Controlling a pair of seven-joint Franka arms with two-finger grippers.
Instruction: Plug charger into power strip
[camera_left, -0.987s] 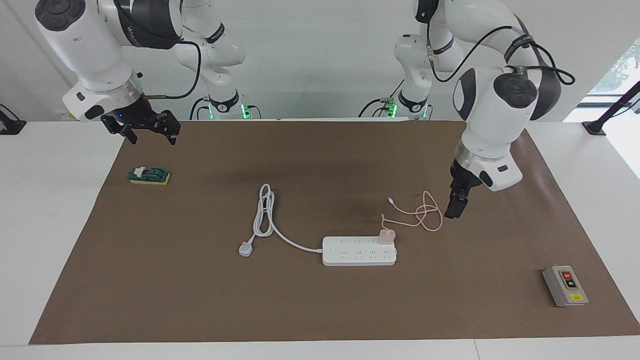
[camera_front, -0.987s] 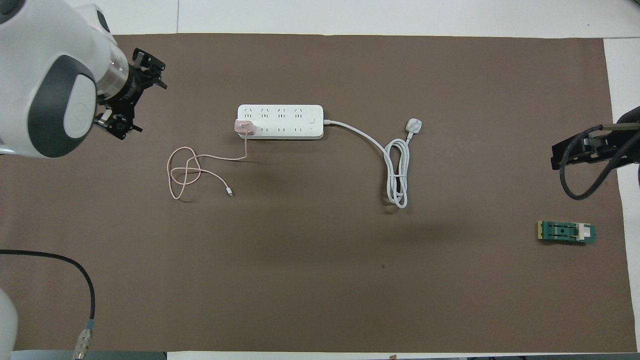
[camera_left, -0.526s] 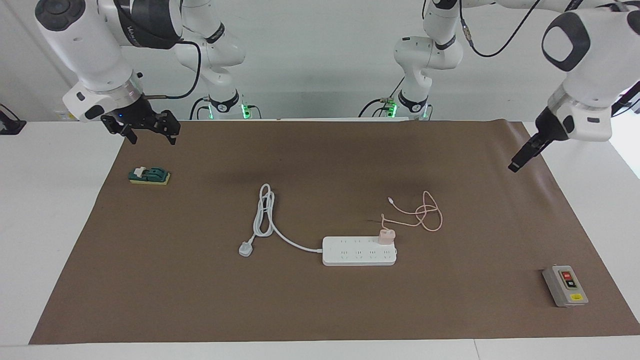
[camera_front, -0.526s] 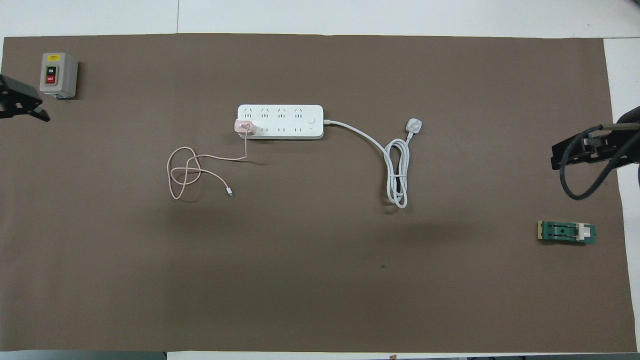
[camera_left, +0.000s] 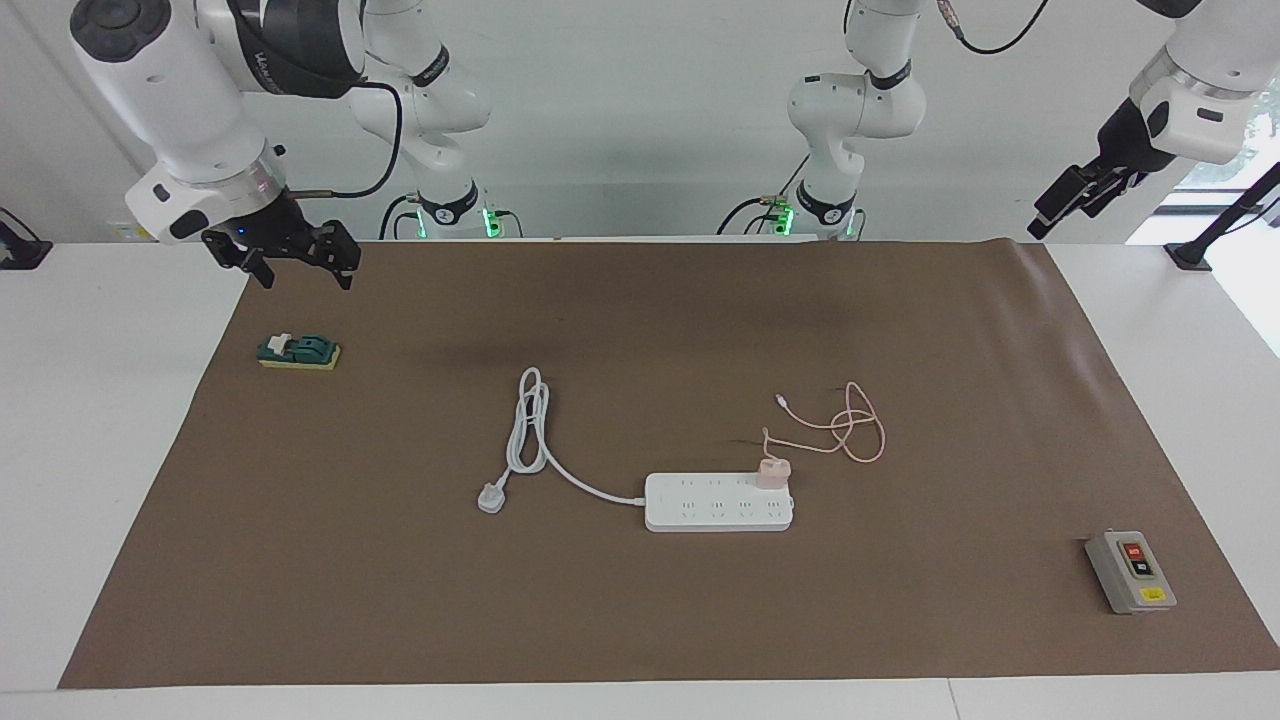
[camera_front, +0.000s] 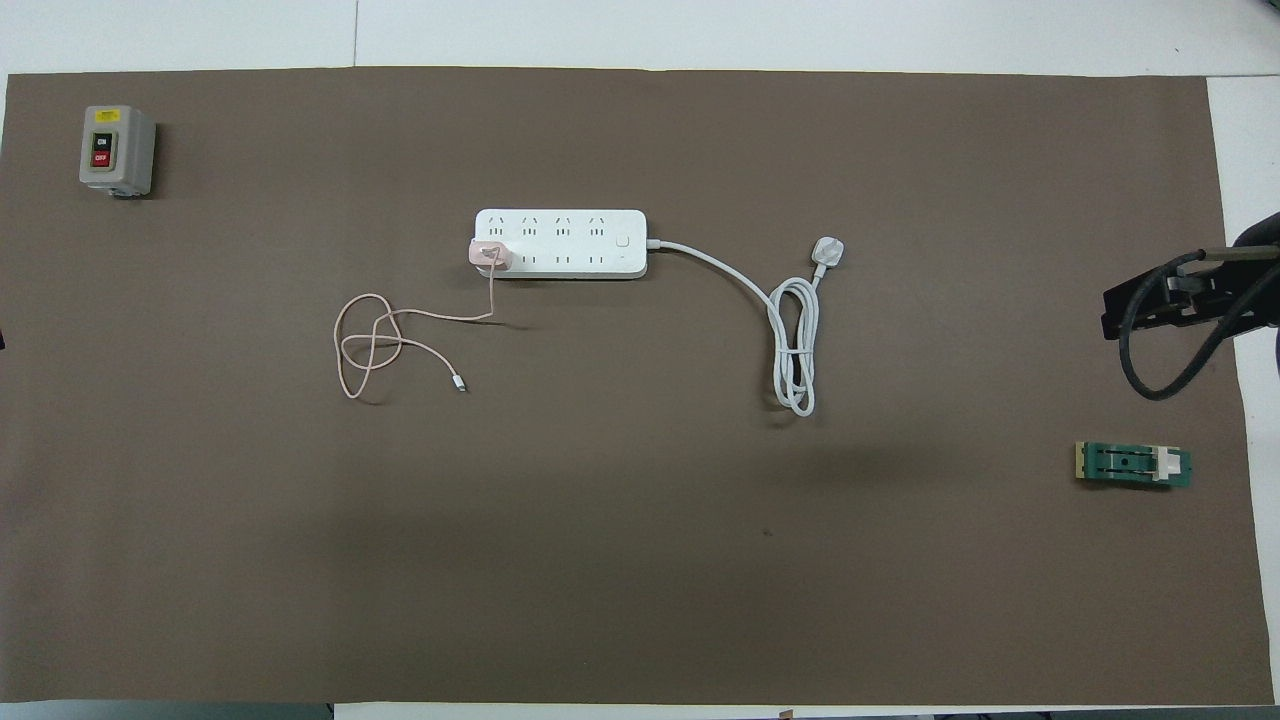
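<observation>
A small pale-pink cube-shaped charger (camera_left: 773, 473) sits seated in the end socket of the long flat white power strip (camera_left: 719, 502), at the strip's end toward the left arm's side of the table and on the row nearer the robots, a position that suggests the plugging job is done. Its thin pink cable (camera_left: 838, 424) trails off the strip toward the robots and lies in loose loops on the brown paper mat (camera_left: 640, 620), slack enough to put no pull on the plug. At the strip's other end its thick white cord (camera_left: 533, 430) curls away to an unconnected white three-pin plug (camera_left: 490, 497) lying flat on the mat. The left gripper (camera_left: 1078, 198) hangs high in the air off the mat's corner, well apart from the strip and holding nothing; its fingers are spread apart. The right gripper (camera_left: 296, 253) waits, empty with its fingers spread apart, over the mat's edge at the right arm's end, above a small green-and-yellow block (camera_left: 298, 351) that sits well apart from the strip. A small grey switch box with red and black buttons (camera_left: 1130, 571) rests farther from the robots than the strip, toward the left arm's end.
</observation>
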